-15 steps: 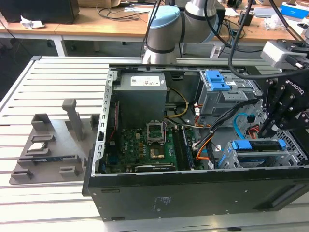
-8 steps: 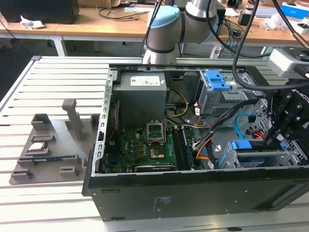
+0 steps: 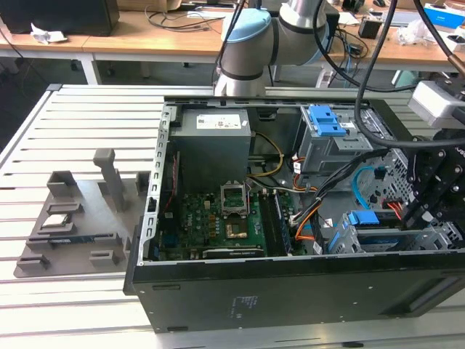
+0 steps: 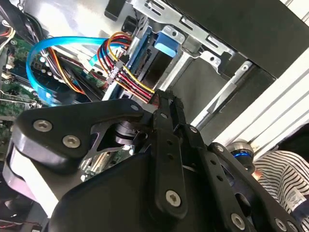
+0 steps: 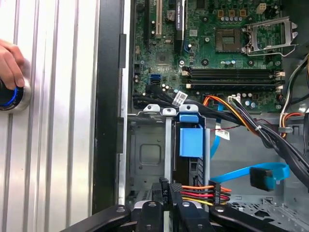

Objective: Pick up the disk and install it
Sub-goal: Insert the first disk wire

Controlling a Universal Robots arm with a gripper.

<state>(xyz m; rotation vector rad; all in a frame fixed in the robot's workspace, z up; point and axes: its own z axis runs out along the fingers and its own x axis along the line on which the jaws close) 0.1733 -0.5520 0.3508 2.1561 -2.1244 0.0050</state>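
Observation:
The disk (image 5: 189, 166) sits on edge in a slot of the grey drive cage (image 5: 145, 154) at the case's front corner, its blue bracket (image 5: 190, 137) facing up. In the second wrist view the bracket (image 4: 166, 43) shows at the cage mouth, and in the exterior view the disk (image 3: 363, 219) shows as a blue strip low in the case on the exterior view's right. My gripper (image 5: 166, 191) hangs just off the cage, fingers closed on a black power plug. The plug has red, yellow and black wires (image 4: 133, 79).
A blue data cable (image 5: 263, 174) and an orange one (image 5: 227, 104) loop beside the cage. The motherboard (image 5: 217, 53) lies beyond. A blue latch (image 3: 327, 120) tops the grey bay. A person's hand (image 5: 9, 63) rests on a blue-ringed button (image 5: 9, 96) on the ribbed table outside the case.

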